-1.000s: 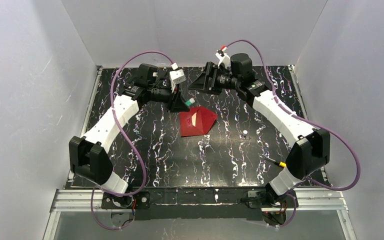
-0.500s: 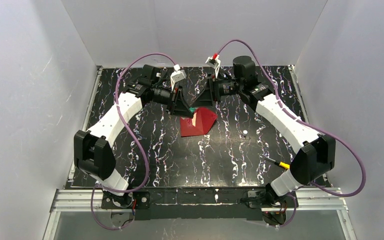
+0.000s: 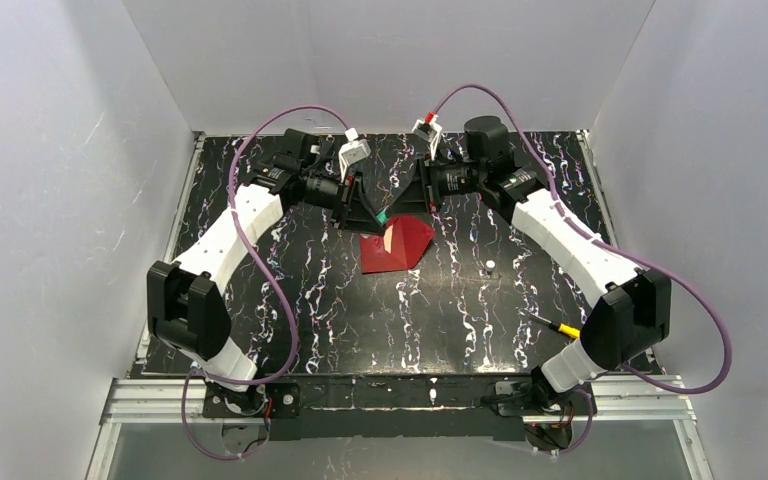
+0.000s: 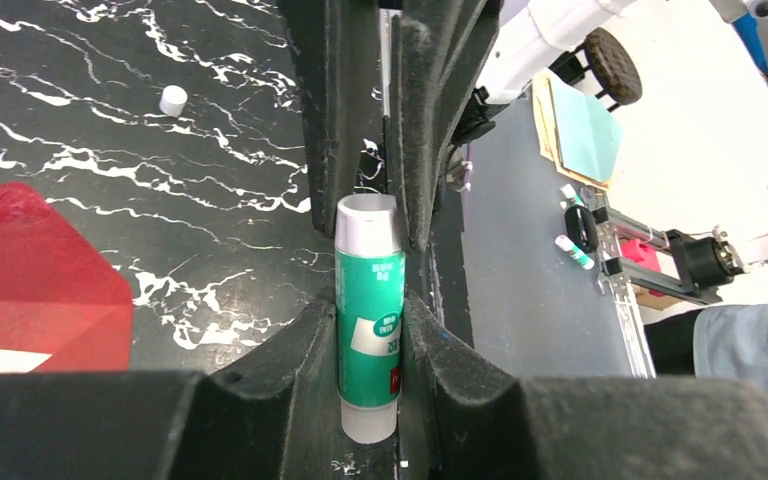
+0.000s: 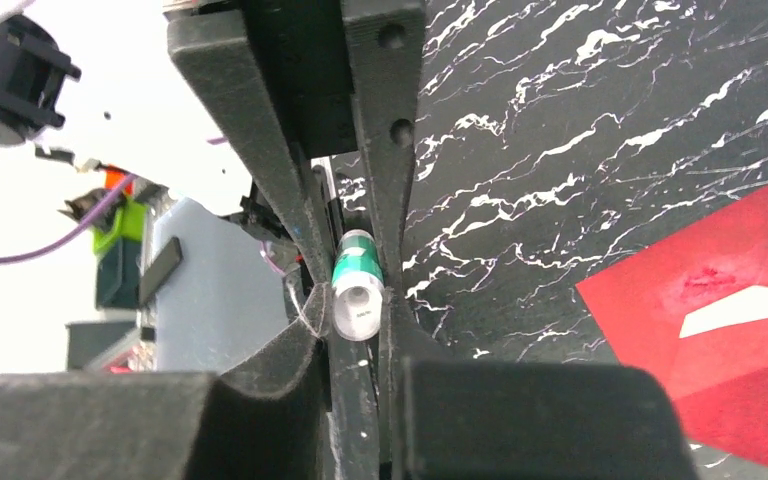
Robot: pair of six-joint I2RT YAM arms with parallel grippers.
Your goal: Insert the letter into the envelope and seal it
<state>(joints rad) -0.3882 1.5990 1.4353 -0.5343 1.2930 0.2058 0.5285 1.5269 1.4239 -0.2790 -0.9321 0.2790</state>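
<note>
Surface: black with white veining [image 3: 360,320], boxed by plain white walls [image 3: 60,150].
Left hand [image 4: 370,330]: clamped on a green-and-white glue stick [image 4: 369,265].
Right hand [image 5: 356,300]: closed on the stick's white end.
Views: the wrist cameras show both grips; from above only a green tip shows.
Envelope [image 3: 405,252]: flat at centre-far, just near of the hands; flap points right, long axis left-right.
Letter [image 3: 391,240]: a white sliver at its mouth.
</note>
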